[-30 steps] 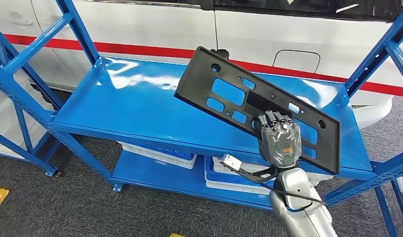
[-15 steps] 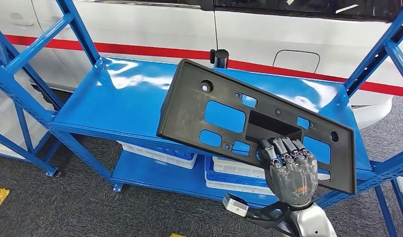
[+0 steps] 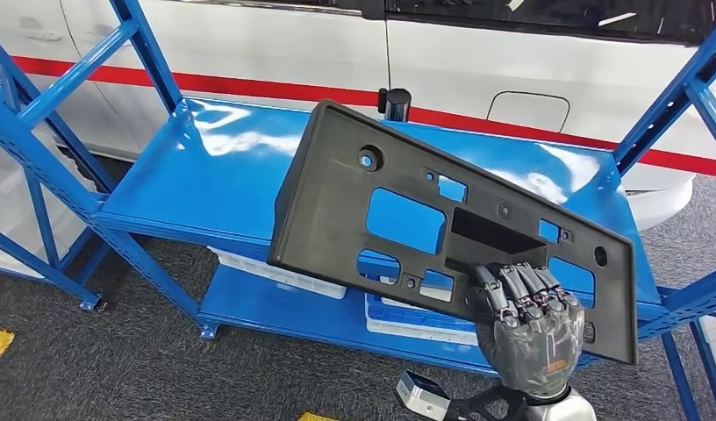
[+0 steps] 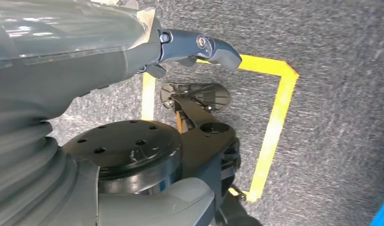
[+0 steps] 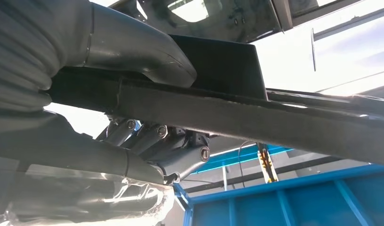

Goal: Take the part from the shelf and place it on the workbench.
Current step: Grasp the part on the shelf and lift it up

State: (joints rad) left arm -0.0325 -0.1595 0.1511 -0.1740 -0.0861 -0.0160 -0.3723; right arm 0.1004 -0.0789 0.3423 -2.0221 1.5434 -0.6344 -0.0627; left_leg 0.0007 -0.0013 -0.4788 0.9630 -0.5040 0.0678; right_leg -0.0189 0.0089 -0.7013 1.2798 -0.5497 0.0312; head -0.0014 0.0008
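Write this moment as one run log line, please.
right robot hand: holds black part | part: lifted off blue shelf | left robot hand: hanging, empty

The blue shelf (image 3: pixel 232 189) top lies bare across its left and middle. The held black part (image 3: pixel 372 219) spans the right side, blocking passage there. A small black post (image 3: pixel 394 103) stands at the far edge; slanted frame struts (image 3: pixel 679 96) flank both ends.
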